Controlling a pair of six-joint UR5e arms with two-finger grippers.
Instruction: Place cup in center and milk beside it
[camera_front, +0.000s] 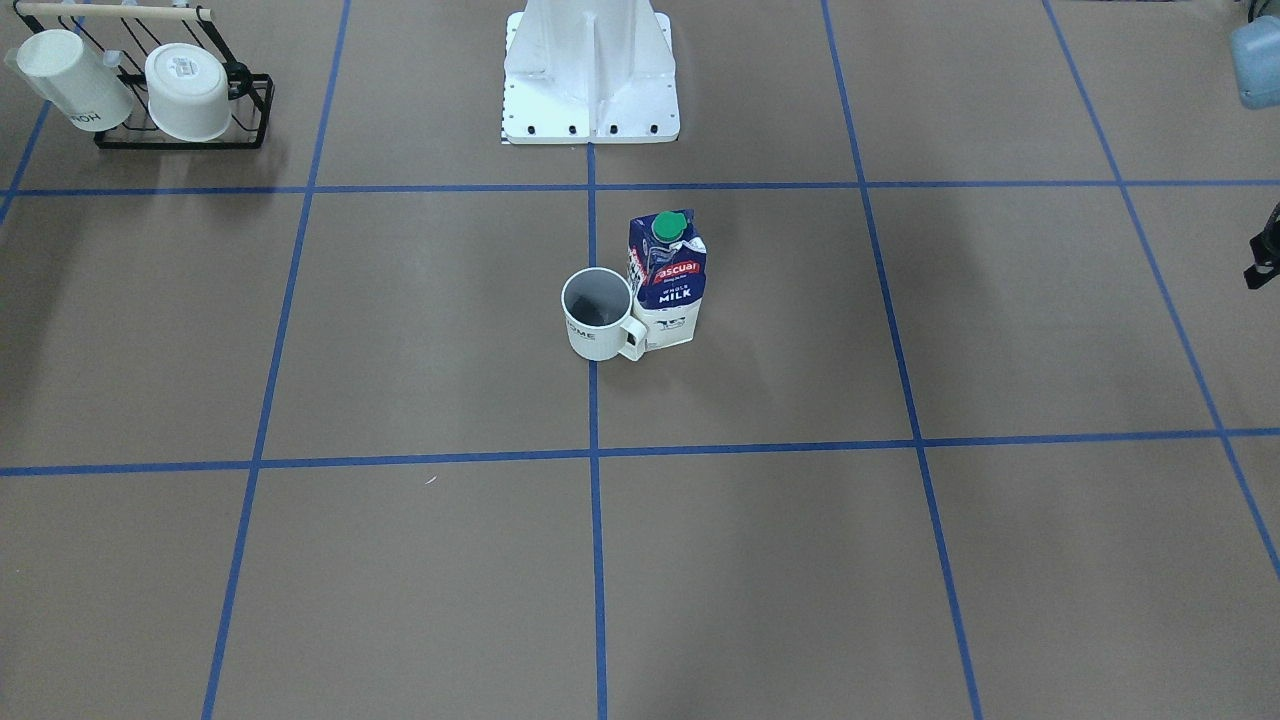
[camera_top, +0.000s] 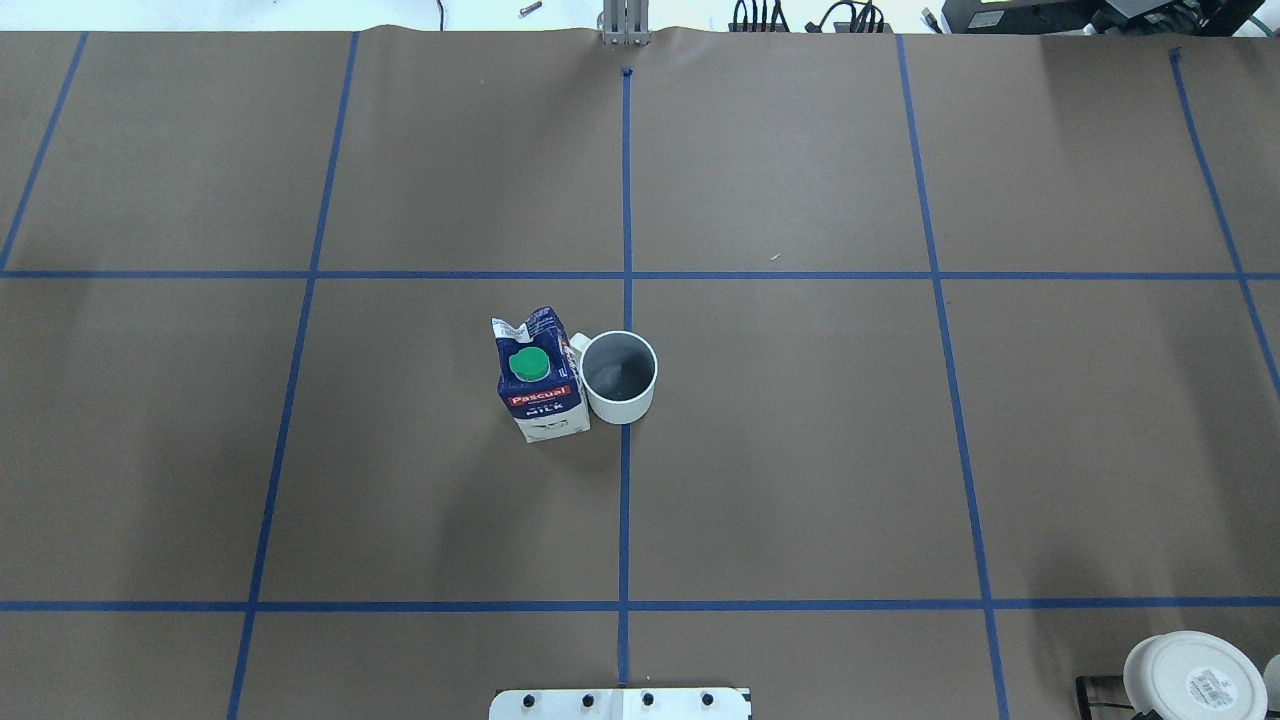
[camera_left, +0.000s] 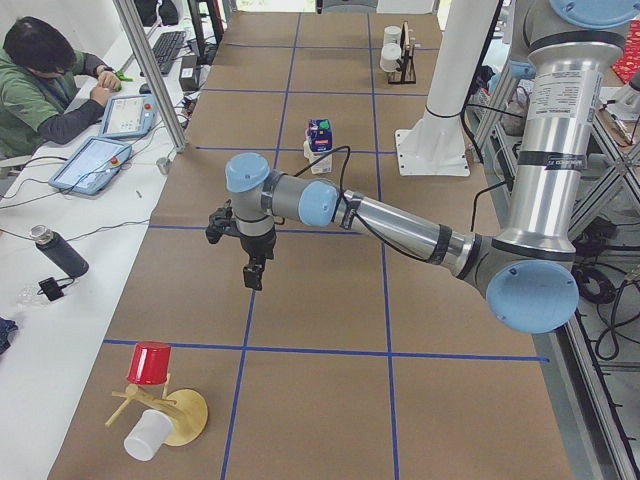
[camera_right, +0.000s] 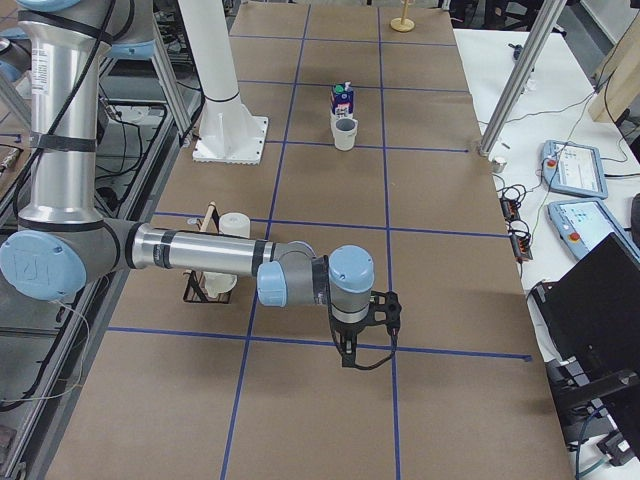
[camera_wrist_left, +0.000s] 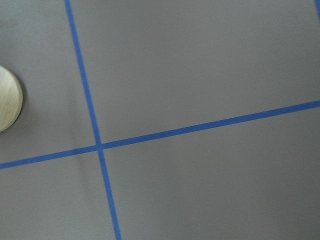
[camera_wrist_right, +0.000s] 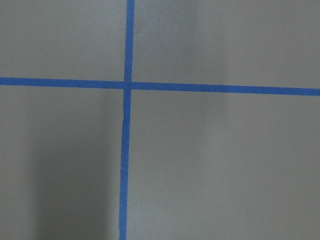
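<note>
The cup (camera_front: 597, 322), a white mug with a dark inside, stands upright on the middle blue tape line; it also shows in the overhead view (camera_top: 620, 376). The milk (camera_front: 667, 282), a blue carton with a green cap, stands upright right beside it (camera_top: 540, 384), by the mug's handle. Both show small in the side views, the milk (camera_right: 343, 100) behind the cup (camera_right: 345, 133) in the right view and in front of it in the left. My left gripper (camera_left: 254, 278) hangs over the table far from them; it is open. My right gripper (camera_right: 356, 358) hangs far on the other side, and it is open too.
A black wire rack (camera_front: 185, 128) holds two white cups at my right end of the table. A wooden stand (camera_left: 180, 415) with a red cup and a white cup is at my left end. The robot base (camera_front: 590, 85) is behind the carton. An operator (camera_left: 50, 85) sits beside the table.
</note>
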